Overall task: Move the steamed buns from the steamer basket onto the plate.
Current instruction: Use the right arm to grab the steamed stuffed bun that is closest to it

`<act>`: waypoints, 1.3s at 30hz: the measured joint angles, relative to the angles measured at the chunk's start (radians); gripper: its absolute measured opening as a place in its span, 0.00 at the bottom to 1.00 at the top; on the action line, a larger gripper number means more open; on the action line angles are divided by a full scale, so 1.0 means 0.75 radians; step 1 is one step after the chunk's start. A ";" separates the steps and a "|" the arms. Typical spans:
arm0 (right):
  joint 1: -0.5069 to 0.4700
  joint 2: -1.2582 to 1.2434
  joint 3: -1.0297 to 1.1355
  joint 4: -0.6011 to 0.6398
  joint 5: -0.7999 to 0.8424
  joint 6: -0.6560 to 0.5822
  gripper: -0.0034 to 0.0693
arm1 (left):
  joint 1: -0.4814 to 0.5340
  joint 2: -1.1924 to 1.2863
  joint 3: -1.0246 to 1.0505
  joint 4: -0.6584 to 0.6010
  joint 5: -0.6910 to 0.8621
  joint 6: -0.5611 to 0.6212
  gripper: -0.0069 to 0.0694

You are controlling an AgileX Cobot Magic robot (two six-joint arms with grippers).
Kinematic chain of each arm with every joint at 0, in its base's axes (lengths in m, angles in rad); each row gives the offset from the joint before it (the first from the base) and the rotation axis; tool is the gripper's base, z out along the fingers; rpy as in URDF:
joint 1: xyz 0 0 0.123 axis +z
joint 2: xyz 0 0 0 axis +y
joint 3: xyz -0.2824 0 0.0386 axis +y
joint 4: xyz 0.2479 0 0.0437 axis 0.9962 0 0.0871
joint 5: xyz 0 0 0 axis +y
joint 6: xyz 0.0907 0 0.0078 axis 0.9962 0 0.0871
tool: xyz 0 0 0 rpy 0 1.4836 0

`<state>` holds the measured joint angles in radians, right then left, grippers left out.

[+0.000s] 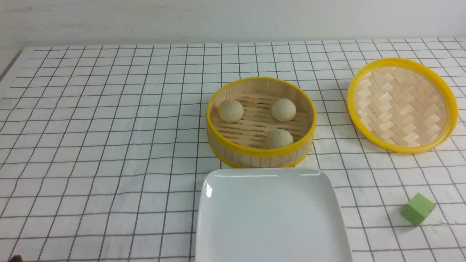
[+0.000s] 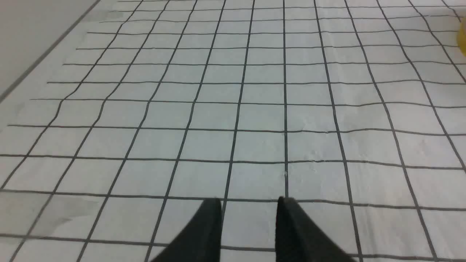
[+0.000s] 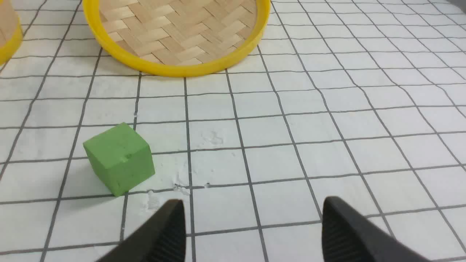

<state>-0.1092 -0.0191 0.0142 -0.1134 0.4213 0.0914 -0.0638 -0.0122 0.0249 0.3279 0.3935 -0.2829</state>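
Three beige steamed buns lie inside the round bamboo steamer basket [image 1: 233, 154] at the table's middle: one at the left [image 1: 230, 110], one at the back right [image 1: 283, 110], one at the front [image 1: 280, 138]. Just in front of the basket sits the white plate [image 1: 271, 214], with nothing on it. Only a dark tip of my left gripper shows in the front view, at the bottom left corner. My left gripper [image 2: 249, 203] hovers over bare gridded cloth, open, nothing between its fingers. My right gripper [image 3: 253, 207] is wide open over the cloth, with the green cube [image 3: 119, 157] just ahead and to one side.
The shallow woven lid [image 1: 401, 104] with a yellow rim lies right of the basket; it also shows as the lid [image 3: 174, 32] in the right wrist view. A green cube [image 1: 418, 209] sits at the front right. A black-gridded white cloth [image 1: 109, 145] covers the table.
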 joint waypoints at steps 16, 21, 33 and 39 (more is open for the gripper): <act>0.000 0.000 0.000 0.000 0.000 0.000 0.73 | 0.000 0.000 0.000 0.000 0.000 0.000 0.41; 0.000 0.000 0.000 0.000 0.000 0.000 0.73 | 0.000 0.000 0.000 0.000 0.000 0.000 0.41; 0.000 0.000 0.000 0.000 0.000 0.000 0.73 | 0.000 0.000 0.000 0.000 0.000 0.000 0.41; 0.000 0.000 0.000 0.004 -0.006 0.042 0.73 | 0.000 0.000 0.000 0.000 0.000 0.000 0.41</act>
<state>-0.1092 -0.0191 0.0144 -0.1101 0.4167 0.1228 -0.0638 -0.0122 0.0249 0.3279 0.3935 -0.2829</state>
